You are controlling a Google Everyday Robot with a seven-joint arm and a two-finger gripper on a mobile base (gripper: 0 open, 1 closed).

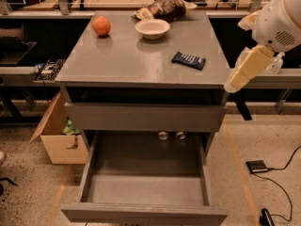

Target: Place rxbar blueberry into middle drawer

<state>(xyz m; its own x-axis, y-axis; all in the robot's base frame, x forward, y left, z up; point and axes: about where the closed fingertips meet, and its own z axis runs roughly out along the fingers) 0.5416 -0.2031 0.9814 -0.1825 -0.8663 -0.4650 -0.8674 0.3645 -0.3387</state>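
The gripper (241,74) hangs off the right edge of the cabinet, well above its top and clear of it, at the end of the white arm coming in from the upper right. It stands wide open and has hold of nothing.

Nearest to it is the grey cabinet top (117,60), flat and matte. The rxbar blueberry (188,60) lies flat on it near the right edge, turned a little askew: a small dark navy wrapper with pale lettering.

Further back on the top sit a white bowl (152,28), a brown snack bag (162,7) just behind it, and an orange (101,25) toward the left rear. All three are well apart from the bar.

Below a closed drawer front (141,117), the middle drawer (146,189) is pulled out toward me, its grey floor bare. Two small round objects (170,135) show at the back of the opening.

I see a speckled floor with an open cardboard box (59,140) left of the cabinet, cables (282,187) to the right, and a cluttered workbench (117,4) behind.
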